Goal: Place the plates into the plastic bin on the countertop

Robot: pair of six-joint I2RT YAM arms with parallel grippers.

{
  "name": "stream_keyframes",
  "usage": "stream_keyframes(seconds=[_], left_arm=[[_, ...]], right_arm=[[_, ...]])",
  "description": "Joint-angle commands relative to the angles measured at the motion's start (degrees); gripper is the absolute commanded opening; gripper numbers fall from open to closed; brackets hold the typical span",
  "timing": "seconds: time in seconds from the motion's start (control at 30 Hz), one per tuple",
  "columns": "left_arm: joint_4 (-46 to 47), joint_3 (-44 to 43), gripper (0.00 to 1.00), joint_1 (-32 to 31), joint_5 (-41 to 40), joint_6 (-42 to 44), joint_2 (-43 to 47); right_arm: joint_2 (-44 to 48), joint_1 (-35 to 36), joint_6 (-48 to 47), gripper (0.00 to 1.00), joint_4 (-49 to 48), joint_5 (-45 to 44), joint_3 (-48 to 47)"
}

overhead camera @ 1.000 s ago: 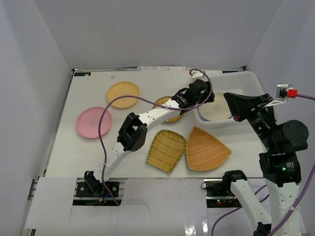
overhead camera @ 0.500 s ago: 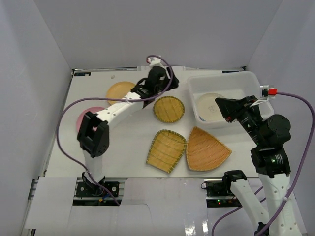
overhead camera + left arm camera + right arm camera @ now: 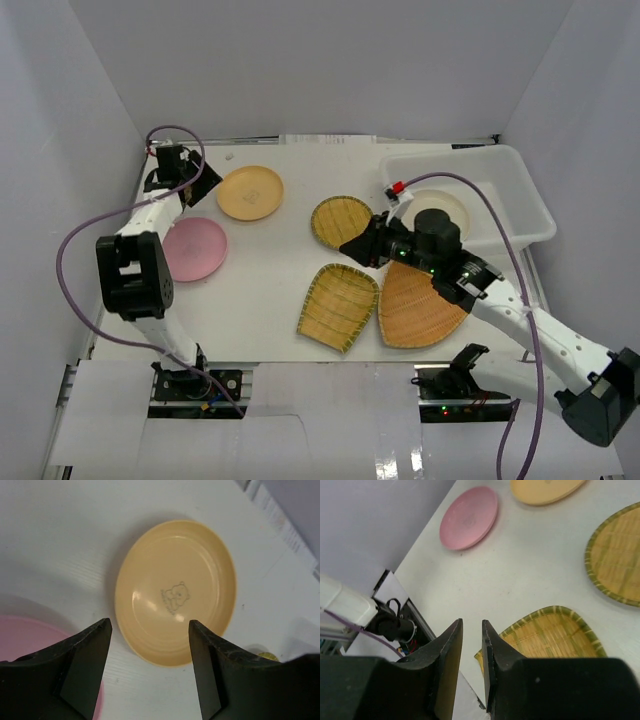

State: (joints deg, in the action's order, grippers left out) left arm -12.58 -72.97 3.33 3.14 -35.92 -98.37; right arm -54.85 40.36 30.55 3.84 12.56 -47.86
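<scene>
Pale grey walls (image 3: 300, 60) are boxing in the white countertop (image 3: 265, 270), and I am watching both arms trading places. A second ago my left arm (image 3: 130, 270) was stretched over the bin (image 3: 505, 160) at the upper right. Now it is hanging at the upper left, and the left gripper (image 3: 150, 625) is hovering over the yellow plate (image 3: 175, 592) with jaws spread wide and empty. The right arm (image 3: 520, 315), raised beside the bin then, is now reaching low across the middle. The right gripper (image 3: 471, 625) is pointing between the round tray (image 3: 335, 218) and the scoop tray (image 3: 335, 305), its jaws only narrowly parted and pinching nothing. I am reading that as one delivery finished: a cream plate (image 3: 455, 208) is lying in the bin, and the yellow one is looking like the next pick. It is lying flat at upper centre-left, glossy and shallow, with a raised rim and a small bear print in the middle. The pink plate (image 3: 192, 248) is sitting just below it, apart, and the fan tray (image 3: 410, 310) is waiting at lower right.
</scene>
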Motion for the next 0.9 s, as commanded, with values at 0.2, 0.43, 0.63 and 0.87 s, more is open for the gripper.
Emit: stream_keyframes(seconds=[0.2,0.43,0.63,0.87], left_arm=[[-7.9,-11.5,0.73,1.7,12.7,10.9,-15.5],[-7.7,-14.8,0.61,1.9,11.9,10.5,-20.6],[-6.9,-14.7,0.16,2.1,12.1,9.0,-22.1],[0.8,-8.1,0.0,3.4,16.2,0.2,-12.1]], right_arm=[[-13.0,15.0,-4.0,0.39,-10.0,-11.9,-3.7],[-23.0,19.3,-2.9,0.4,-13.3,-11.3,-6.1],[-33.2,20.5,-1.8,0.5,-15.0,-11.1,-11.5],[-46.6,20.5,1.4,0.71,-16.4,-14.4,-20.8]])
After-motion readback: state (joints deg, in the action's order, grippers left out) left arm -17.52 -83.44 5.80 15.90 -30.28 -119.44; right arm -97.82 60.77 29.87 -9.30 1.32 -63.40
